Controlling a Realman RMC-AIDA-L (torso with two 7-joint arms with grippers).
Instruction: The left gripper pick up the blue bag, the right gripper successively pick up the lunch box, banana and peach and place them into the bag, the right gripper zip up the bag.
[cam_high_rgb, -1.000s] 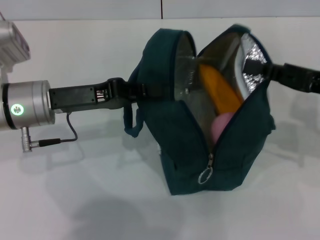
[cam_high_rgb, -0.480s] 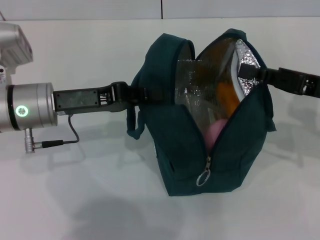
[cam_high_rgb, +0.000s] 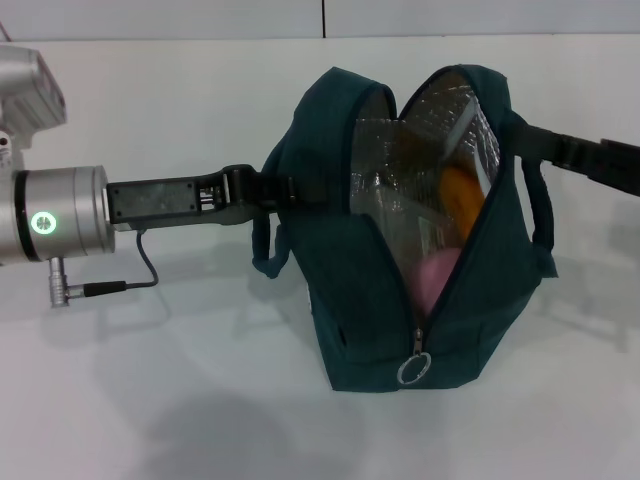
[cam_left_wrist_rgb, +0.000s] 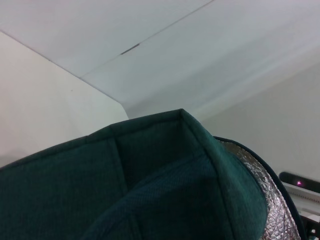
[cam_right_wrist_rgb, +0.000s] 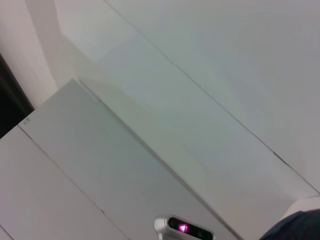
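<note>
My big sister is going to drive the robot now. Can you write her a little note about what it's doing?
Left gripper: at the blue bag's left side, holding its edge.
Right gripper: at the bag's right rim; its fingers are hidden by the fabric.
The bag stands on the table, wide open.
Inside it: the peach and the banana. The lunch box can't be made out for sure.
Left to do: zip it up. The zipper pull hangs low on the front.

One blue bag (cam_high_rgb: 390, 310), one banana (cam_high_rgb: 462, 195), one peach (cam_high_rgb: 435, 275), two grippers: left gripper (cam_high_rgb: 290, 190), right gripper (cam_high_rgb: 520, 140).
</note>
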